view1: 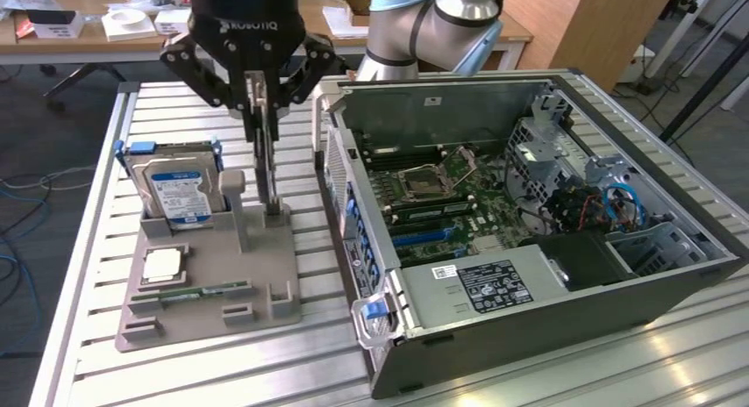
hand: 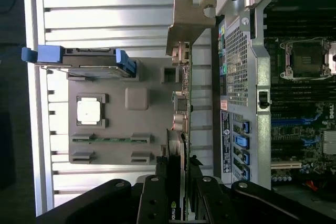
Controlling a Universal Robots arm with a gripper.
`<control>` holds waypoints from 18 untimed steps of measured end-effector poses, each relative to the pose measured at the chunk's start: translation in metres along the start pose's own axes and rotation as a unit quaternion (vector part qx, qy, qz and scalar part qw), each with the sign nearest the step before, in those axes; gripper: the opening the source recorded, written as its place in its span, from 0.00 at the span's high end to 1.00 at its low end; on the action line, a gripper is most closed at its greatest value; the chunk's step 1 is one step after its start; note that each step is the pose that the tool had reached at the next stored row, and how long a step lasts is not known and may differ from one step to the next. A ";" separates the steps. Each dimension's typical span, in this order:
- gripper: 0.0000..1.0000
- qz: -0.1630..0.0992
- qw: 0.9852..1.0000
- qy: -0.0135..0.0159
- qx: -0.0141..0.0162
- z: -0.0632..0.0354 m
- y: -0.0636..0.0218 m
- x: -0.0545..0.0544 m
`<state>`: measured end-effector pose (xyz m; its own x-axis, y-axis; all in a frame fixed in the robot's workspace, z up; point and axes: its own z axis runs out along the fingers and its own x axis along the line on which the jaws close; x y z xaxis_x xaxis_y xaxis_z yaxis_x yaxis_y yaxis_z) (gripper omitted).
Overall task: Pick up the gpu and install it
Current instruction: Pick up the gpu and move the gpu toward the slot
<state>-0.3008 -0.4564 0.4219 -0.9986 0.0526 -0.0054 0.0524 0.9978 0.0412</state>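
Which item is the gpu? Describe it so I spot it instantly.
Find the grey holder tray beside the open computer case. At the tray's case-side edge, the gripper pinches the gpu, upright and edge-on. Unlike the thick blue-labelled hard drive nearby, it is a thin dark card.

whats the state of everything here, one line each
hand, shut on the gpu
gpu, upright on edge at the gray holder, gripped, not in the case
hard drive, standing upright in the holder
processor chip, lying flat in a holder pocket
memory stick, lying flat in the holder
computer case, on its side, open on top
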 end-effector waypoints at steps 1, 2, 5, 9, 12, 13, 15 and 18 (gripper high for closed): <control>0.74 0.000 1.000 0.000 0.000 -0.0035 0.0001 0.000; 0.74 0.000 1.000 0.000 0.000 -0.0070 0.0003 0.000; 0.74 0.000 1.000 0.000 0.000 -0.0153 0.0006 0.000; 0.74 0.000 1.000 0.000 0.000 -0.0238 0.0009 0.000; 0.74 0.000 1.000 0.000 0.000 -0.0246 0.0010 0.000; 0.74 0.000 1.000 0.000 0.000 -0.0246 0.0010 0.000; 0.74 0.000 1.000 0.000 0.000 -0.0247 0.0011 -0.001; 0.74 0.000 1.000 0.000 0.000 -0.0246 0.0015 -0.008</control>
<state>-0.2926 -0.4564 0.4466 -0.9986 0.0527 -0.0054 0.0524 0.9978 0.0412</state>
